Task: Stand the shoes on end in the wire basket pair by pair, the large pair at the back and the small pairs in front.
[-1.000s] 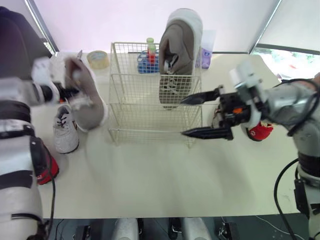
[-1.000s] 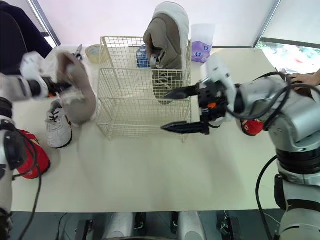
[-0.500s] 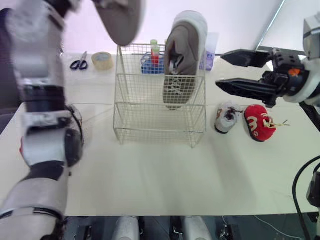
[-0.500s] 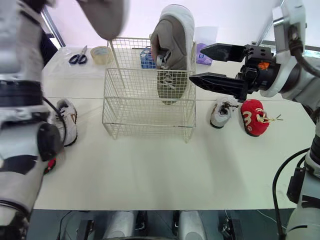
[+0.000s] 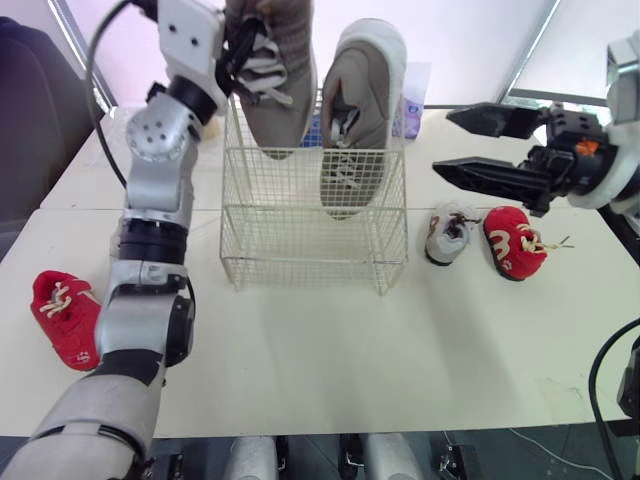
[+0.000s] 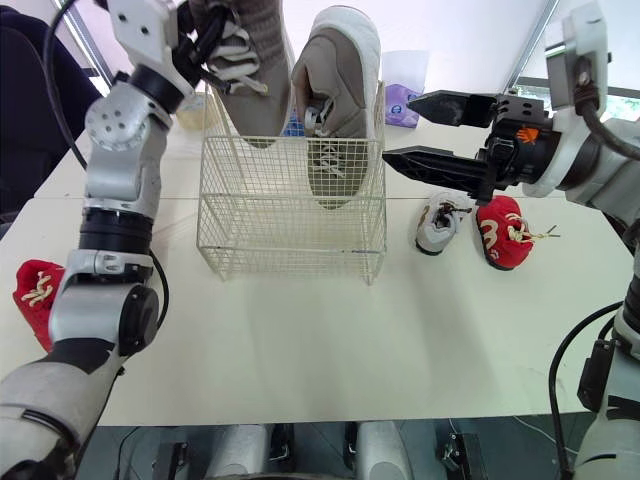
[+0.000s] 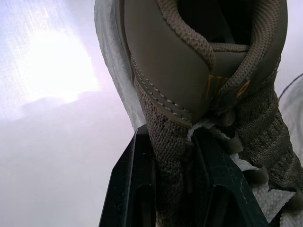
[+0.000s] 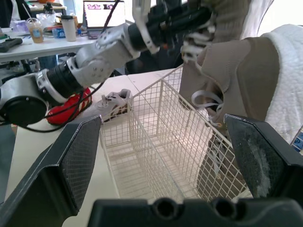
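A pale table [image 5: 300,340] is carrying a wire basket [image 5: 310,240] standing at its middle. A left red shoe [image 5: 65,315] is lying near the left edge. Right of the basket, a small grey-and-white shoe [image 5: 447,235] and a right red shoe [image 5: 512,243] are lying side by side.

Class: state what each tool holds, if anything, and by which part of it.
The left tool grips the raised tan shoe by the wall of its collar, beside the laces. The right tool is open, holding nothing.
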Controlling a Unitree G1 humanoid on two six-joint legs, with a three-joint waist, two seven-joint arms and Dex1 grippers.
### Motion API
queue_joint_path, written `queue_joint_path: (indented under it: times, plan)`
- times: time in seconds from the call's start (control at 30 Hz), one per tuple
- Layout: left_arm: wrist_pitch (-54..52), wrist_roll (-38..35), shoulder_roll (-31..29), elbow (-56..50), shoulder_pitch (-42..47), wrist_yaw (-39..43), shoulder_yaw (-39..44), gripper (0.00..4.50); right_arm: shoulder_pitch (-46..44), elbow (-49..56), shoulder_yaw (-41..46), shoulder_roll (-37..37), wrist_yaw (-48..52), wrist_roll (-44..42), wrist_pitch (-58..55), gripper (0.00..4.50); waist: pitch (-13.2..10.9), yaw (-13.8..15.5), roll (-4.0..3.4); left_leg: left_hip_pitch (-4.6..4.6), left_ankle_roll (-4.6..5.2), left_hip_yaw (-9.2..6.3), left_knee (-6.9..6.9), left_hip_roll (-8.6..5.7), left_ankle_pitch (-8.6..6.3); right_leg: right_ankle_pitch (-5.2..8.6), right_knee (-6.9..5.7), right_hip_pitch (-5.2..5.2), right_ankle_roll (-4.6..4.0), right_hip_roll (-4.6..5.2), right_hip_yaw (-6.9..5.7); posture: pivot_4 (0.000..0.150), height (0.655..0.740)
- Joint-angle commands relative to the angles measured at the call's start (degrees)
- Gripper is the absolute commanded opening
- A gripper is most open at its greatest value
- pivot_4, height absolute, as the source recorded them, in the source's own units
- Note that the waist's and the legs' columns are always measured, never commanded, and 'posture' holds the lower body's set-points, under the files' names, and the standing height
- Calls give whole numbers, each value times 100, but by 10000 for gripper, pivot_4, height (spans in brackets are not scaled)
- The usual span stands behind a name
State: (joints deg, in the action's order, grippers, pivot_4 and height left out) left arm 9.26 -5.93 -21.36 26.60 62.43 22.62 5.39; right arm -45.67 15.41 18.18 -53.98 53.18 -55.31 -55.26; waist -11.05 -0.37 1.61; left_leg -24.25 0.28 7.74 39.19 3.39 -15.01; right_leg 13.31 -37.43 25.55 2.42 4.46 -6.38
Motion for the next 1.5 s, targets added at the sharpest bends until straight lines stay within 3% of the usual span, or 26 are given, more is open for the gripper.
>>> queue_joint_path:
  times: [0.03, 0.17, 0.27, 0.43, 0.67, 0.9, 1.0, 1.27, 1.37, 1.5]
  plan:
    - [124, 180, 76, -545, -277, -394, 33, 5033, -207, -77, -13, 24, 38, 25, 237, 45000, 0, -4, 0, 0, 0, 1, 0, -1, 0, 0, 0, 0, 0, 1, 0, 1500, 7357]
    - [-101, 128, 180, -792, -704, -536, 84, 5033, -322, -217, -202, 108, 90, 110, 380, 45000, 1, -8, -1, 6, 0, 0, 0, -1, 0, 0, -2, -5, 0, 1, 0, 1500, 7357]
    - [-406, -34, 139, -1122, -825, -460, 139, 17909, -354, -299, -309, 152, 132, 193, 488, 45000, 1, -10, -1, 5, 0, -1, 0, 0, 0, 0, -2, -4, 0, 0, -1, 1500, 7357]
    - [-1284, -391, 66, -2197, -1107, -353, 200, 43642, -359, -374, -455, 227, 181, 310, 639, 45000, 1, -11, -1, 5, 0, -1, 0, 0, 0, 0, -2, -4, 0, 2, -1, 1500, 7357]
    - [-2958, -888, -486, -3905, -1761, -148, 362, 43642, -239, -439, -487, 291, 226, 398, 738, 45000, 0, -22, -1, 5, -2, -2, -1, 1, 1, 0, -1, -4, 0, 2, 0, 1500, 7357]
    - [-3596, -1018, -742, -3982, -1836, -236, 579, 43642, -228, -561, -638, 475, 243, 574, 883, 45000, 1, -13, -2, 11, -2, -5, 0, -1, 1, 0, -1, -11, 0, 0, 0, 1500, 7357]
    - [-3908, -1385, -824, -4125, -1832, -32, 742, 43642, -216, -584, -653, 489, 275, 625, 898, 45000, 1, -12, -2, 11, -3, -5, 0, -1, 2, 0, -2, -11, 0, 0, -1, 1500, 7357]
    - [-6079, -3975, -1462, -4878, -2103, 163, 2387, 44546, -98, -735, -462, 469, 191, 629, 797, 45000, 1, -44, -3, 13, -7, -7, -1, 4, 3, 0, -2, -10, 0, 5, 1, 1500, 7357]
    - [-6923, -5062, -1780, -5440, -2600, 77, 2781, 44546, 11, -963, -329, 455, -45, 807, 866, 45000, 1, -37, -3, 15, -9, -8, -1, 5, 4, 0, -3, -13, 0, 6, 4, 1500, 7357]
    - [-7583, -6024, -2391, -6484, -4020, 414, 2610, 44546, 446, -1272, 16, 910, -937, 1144, 1186, 45000, 4, -15, 2, 20, -9, -7, 0, -2, 4, 1, -1, -20, 0, 8, 5, 1500, 7357]
